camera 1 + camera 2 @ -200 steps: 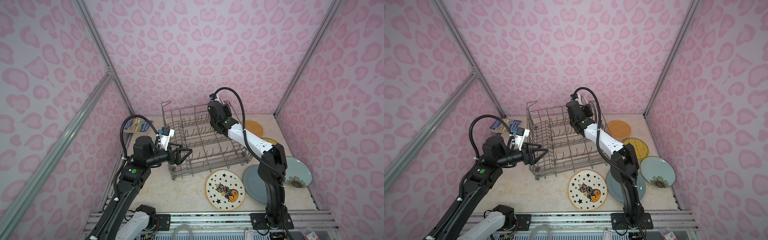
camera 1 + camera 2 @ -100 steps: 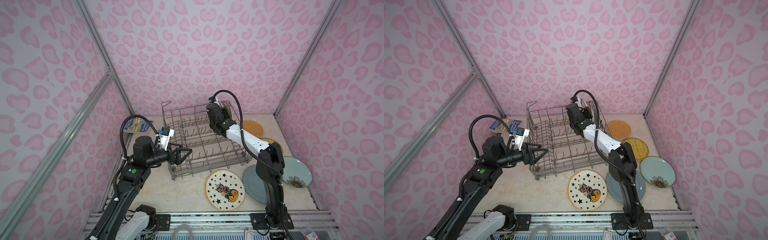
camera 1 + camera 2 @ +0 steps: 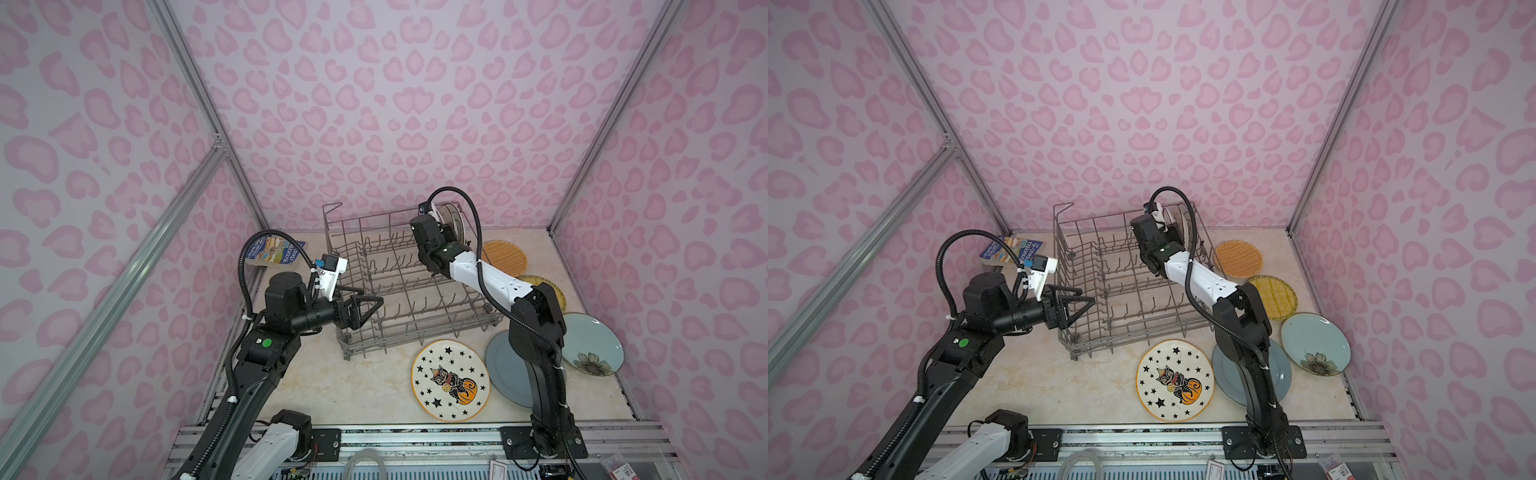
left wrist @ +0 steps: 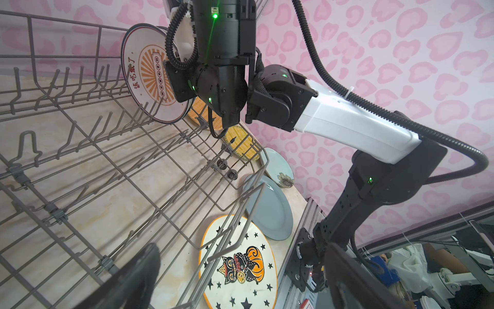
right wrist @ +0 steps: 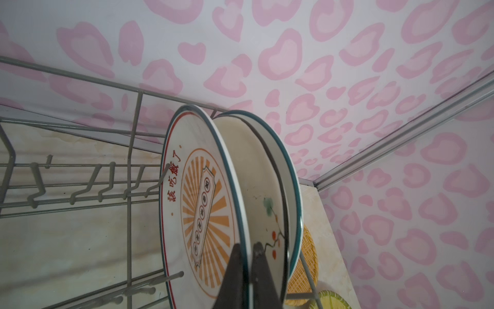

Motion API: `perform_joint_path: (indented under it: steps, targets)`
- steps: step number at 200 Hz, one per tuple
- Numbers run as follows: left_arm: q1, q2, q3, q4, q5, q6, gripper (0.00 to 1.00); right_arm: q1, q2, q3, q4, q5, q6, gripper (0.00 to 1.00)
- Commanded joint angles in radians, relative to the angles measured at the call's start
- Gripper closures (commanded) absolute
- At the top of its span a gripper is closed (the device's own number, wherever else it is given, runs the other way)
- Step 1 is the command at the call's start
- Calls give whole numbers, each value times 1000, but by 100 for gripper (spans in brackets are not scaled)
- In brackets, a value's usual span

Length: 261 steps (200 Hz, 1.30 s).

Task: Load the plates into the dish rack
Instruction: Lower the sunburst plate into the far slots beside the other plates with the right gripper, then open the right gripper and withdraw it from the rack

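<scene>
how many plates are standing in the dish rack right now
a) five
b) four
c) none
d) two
d: only the branch-painted plate and the teal-rimmed one behind it stand upright, side by side, at a far corner of the dish rack.

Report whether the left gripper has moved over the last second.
No. The left gripper sits at the same spot by the dish rack's near-left corner as before, with its jaws open.
</scene>
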Motion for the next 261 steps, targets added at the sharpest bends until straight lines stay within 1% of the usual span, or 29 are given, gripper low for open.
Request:
perform_joint_path:
  steps: [1,56,66,73,85,100,120,138,153,199,226,247,261]
  targets:
    - [3,-4,-6,41,17,-3,2,1,12,-4,-25,-8,21,100]
    - [7,-6,-7,44,17,-5,2,-8,21,-2,-55,-29,60,100]
    - [7,-5,-7,44,18,-6,2,-10,23,0,-60,-31,66,98]
    - [8,-7,-7,45,17,-6,2,-10,22,2,-61,-31,68,96]
    - [8,-7,-7,45,17,-6,2,-10,22,3,-63,-30,70,90]
    - [9,-7,-7,46,17,-8,2,-10,19,8,-64,-32,72,88]
    - [12,-5,-7,47,17,-9,2,-9,15,15,-66,-30,70,79]
    - [15,-4,-9,47,18,-12,2,-8,9,31,-74,-30,71,76]
    - [15,-3,-10,47,16,-12,2,-4,-1,35,-69,-28,70,69]
    - [27,-4,-9,51,16,-15,2,3,-33,79,-84,-48,65,62]
    - [32,-4,-10,52,15,-20,2,10,-85,80,-99,-62,71,58]
    - [34,-5,-10,53,14,-23,2,16,-158,49,-108,-84,87,52]
    - [35,-7,-10,55,12,-26,2,17,-219,11,-121,-104,108,46]
